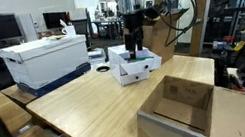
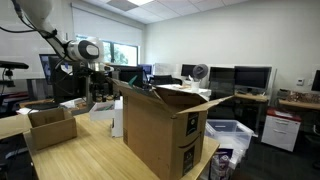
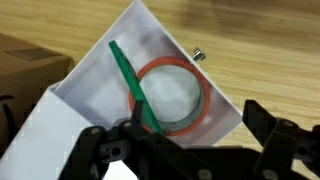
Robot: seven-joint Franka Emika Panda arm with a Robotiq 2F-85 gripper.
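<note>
hand: open, gripping nothing | position: just above white box on bench | box contents: red ring, green stick

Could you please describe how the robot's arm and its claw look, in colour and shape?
The arm is white, built of rounded segments with darker joints between them. A black cable loops beside it in an exterior view. The claw is black, and in the wrist view its two fingers look angular and jointed. No markings can be read.
</note>
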